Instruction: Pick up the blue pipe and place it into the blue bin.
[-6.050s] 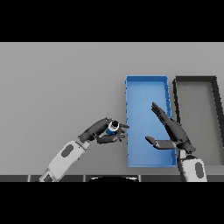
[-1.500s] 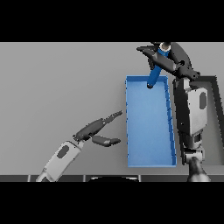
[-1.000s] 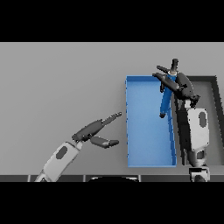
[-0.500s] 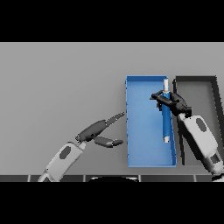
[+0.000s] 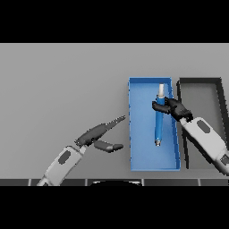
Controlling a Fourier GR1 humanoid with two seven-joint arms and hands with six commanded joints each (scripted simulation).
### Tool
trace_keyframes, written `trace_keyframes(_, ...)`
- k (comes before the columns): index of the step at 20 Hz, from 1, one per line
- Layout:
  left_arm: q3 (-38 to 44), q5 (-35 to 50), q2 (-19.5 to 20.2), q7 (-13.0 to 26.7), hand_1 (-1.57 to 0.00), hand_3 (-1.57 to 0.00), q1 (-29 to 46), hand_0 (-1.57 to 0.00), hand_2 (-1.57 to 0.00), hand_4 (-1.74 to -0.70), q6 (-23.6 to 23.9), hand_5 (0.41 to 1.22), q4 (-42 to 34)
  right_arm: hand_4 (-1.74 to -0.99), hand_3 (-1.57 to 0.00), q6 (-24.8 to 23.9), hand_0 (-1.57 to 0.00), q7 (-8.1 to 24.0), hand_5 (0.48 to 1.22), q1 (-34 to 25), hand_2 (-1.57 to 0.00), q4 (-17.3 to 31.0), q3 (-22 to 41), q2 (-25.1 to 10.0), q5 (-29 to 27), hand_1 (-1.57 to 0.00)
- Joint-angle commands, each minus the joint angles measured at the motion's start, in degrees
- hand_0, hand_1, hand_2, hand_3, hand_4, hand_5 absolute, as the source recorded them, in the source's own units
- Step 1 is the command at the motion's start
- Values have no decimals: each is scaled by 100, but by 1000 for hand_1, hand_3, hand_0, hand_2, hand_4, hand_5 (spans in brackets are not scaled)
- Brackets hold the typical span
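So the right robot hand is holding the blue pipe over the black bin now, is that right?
Not quite. The head view shows the right robot hand holding the blue pipe over the blue bin, not the black bin beside it. The rest is right.

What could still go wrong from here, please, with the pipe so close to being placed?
1. The right hand is curled round the pipe inside the blue bin. If it lifts away before opening, it may drag the pipe back out.
2. The hand sits close to the wall between the blue bin and the dark bin; a careless retreat could nudge either one.
The left hand is open over the table, clear of both.
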Motion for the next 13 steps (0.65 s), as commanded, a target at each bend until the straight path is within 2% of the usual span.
trace_keyframes(1, 4, -12, 2, 8, 1, 1, -6, 1, 1, -831, 8, 471, 15, -1189, -55, -2, -123, -1, 880, -11, -91, 22, 23, 5, 29, -94)
trace_keyframes(6, 9, 3, 43, 30, 1, 1, 27, 1, 1, -828, -9, 472, -11, -1182, -17, -171, -40, -52, 795, 1, -29, 16, 138, 7, 72, -30)
trace_keyframes(8, 6, -44, 65, -21, 1, 1, 2, 1, 1, -826, -7, 470, -1, -1176, -11, -193, -25, -144, 783, 61, -18, -72, 105, -12, 35, -19)
trace_keyframes(10, -15, -62, -24, 100, 1, 1, -69, 1, 1, -826, 27, 472, 48, -1186, -8, -101, -20, -158, 772, 8, -14, -48, 124, -93, 117, -15)
trace_keyframes(13, -38, -180, -161, 144, 1, 1, -200, 1, 1, -826, 79, 474, 317, -1186, -8, -93, -20, -58, 769, -14, -14, -132, 114, -124, 62, -15)
